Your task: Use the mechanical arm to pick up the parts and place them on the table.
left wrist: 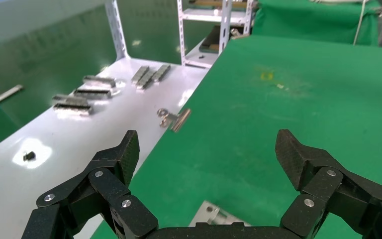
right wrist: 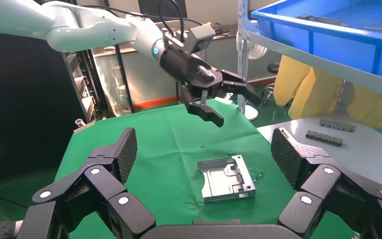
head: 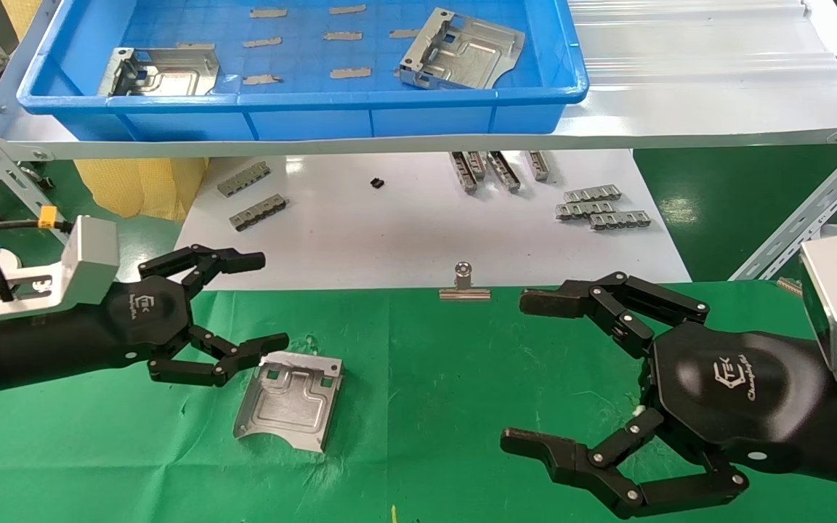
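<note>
1 silvery stamped sheet-metal plate (head: pixel 289 400) lies on the green-clothed counter (head: pixel 447 378); the left tool (head: pixel 271 302) is spread wide, empty, as is the right tool (head: pixel 522 372). The plate's raised edge could be clipped if the left tool is swung low.

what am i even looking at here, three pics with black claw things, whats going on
It is a two-armed robot. The black claws are its grippers. The big picture is from a camera on its head, looking down; the other two are from cameras on each wrist, looking out between the fingers.

The left gripper and right gripper are both open and hold nothing. One silvery metal part lies flat on the green table, just beside the left gripper. Two more parts wait in the blue tray on the shelf above. Small grey strips lie on the white sheet, with a binder clip at its edge.
</note>
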